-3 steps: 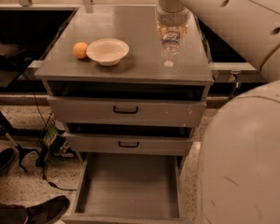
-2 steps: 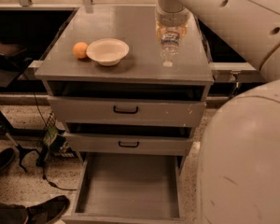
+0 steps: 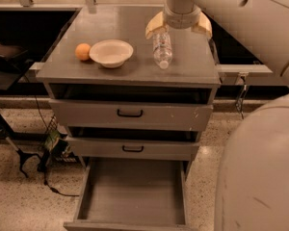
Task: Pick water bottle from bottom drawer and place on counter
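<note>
The water bottle [image 3: 162, 49], clear with a pale cap, rests on the counter [image 3: 111, 73] right of centre, and its cap end points toward the front edge. My gripper [image 3: 178, 32] is open just above and behind the bottle. Its cream fingers [image 3: 154, 26] are spread to either side and touch nothing. The bottom drawer [image 3: 130, 191] is pulled out at the foot of the cabinet, and only its plain grey bottom shows.
A cream bowl [image 3: 111, 52] and an orange [image 3: 83, 51] sit on the left of the counter. The two upper drawers [image 3: 130, 113] with black handles stand slightly open. My arm and base fill the right side. Cables and a stand lie on the floor at left.
The gripper was shut on the bottle above the counter. Now its fingers have spread apart and the bottle rests free on the counter.
</note>
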`<control>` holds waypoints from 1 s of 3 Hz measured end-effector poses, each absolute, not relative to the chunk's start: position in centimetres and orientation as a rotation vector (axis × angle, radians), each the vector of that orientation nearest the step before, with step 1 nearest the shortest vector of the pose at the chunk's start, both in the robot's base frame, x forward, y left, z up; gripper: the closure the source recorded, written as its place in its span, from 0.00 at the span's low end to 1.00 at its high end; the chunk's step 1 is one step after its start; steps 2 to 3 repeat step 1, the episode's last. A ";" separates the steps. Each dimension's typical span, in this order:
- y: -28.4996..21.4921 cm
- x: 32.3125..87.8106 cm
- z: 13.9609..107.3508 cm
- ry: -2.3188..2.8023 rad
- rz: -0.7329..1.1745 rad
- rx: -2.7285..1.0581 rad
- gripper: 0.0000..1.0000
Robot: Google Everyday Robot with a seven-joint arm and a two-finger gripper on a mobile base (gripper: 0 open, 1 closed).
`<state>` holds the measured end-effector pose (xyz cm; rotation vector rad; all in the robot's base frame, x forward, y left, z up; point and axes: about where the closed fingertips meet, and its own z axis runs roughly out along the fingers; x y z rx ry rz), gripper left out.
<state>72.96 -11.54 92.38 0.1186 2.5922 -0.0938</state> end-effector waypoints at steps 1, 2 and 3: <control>-11.5 73.0 92.4 2.592 -0.094 0.119 0.00; -11.5 73.0 92.4 2.592 -0.094 0.119 0.00; -11.5 73.0 92.4 2.592 -0.094 0.119 0.00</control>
